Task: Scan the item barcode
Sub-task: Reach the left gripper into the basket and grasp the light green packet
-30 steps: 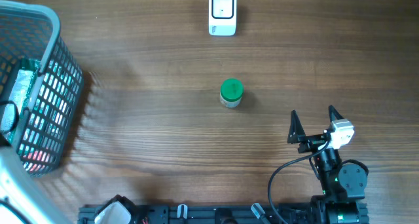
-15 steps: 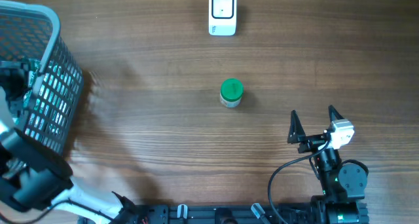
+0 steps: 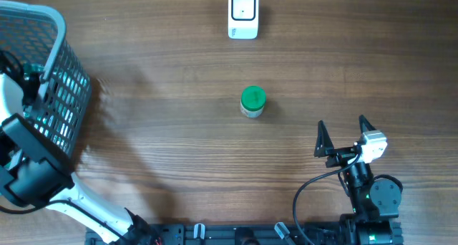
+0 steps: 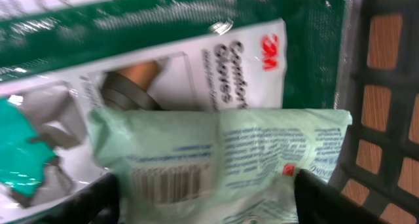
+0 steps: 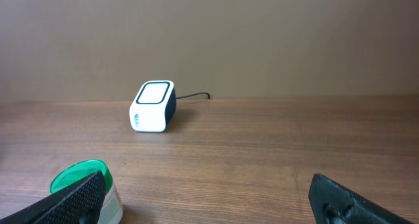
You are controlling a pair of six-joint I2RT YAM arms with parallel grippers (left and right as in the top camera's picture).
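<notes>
At the far left of the overhead frame, reaches down into the grey basket (image 3: 71,69) with the left gripper (image 4: 206,198) — a second ago showed only a sliver of that arm in the lower-left corner, half a second ago had it swinging over the rim. Straddles a pale green pouch (image 4: 216,152) now, seen from the left wrist: dark fingers (image 4: 98,204) low at the left and right of that frame, jaws apart, no pinch or crumpling visible (so not yet a hold, by the look of it). Shows the barcode (image 4: 167,183) face-up in the lower left of that view, with the pouch lying on a green-and-white gloves pack (image 4: 196,60) beside the basket's wall. Leaves the right gripper (image 3: 342,123) just as before in the lower right, jaws wide and empty. Leaves the green-lidded jar (image 3: 252,100) mid-frame and the white scanner (image 3: 242,14) at top centre unmoved as well. Means, most likely, a pick-up under way: pouch as the item to scan, still inside the basket and well apart from the scanner. Calls next for closing on it, lifting clear of the rim and turning the barcode toward the scanner's window.
</notes>
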